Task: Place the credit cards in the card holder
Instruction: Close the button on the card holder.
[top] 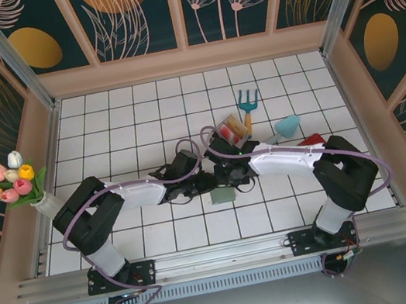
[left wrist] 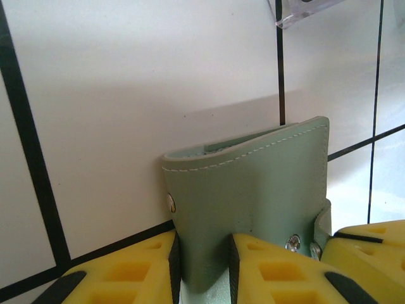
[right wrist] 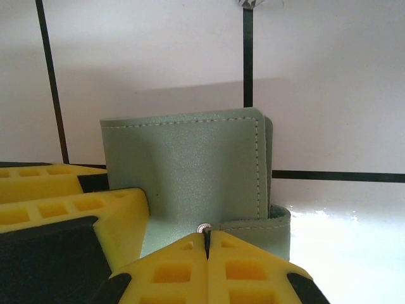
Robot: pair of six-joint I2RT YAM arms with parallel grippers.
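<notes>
The grey-green card holder (top: 222, 195) sits folded on the white tiled floor between my two grippers. My left gripper (left wrist: 202, 256) is shut on the holder's folded body (left wrist: 253, 190), one yellow finger on each side of it. My right gripper (right wrist: 207, 237) is shut on the holder's snap strap (right wrist: 253, 225), right beside the metal stud, with the folded body (right wrist: 183, 164) just beyond it. In the top view both grippers, left (top: 196, 182) and right (top: 226, 173), meet over the holder. The credit cards (top: 229, 128), red and orange edges showing, stand in a clear tray (top: 238, 135) just behind the right gripper.
A toy garden fork (top: 247, 105), a teal toy shovel and a red piece (top: 311, 139) lie at the right rear. A bunch of tulips (top: 5, 183) stands at the left wall. The clear tray's corner (left wrist: 297, 12) shows ahead of the left wrist.
</notes>
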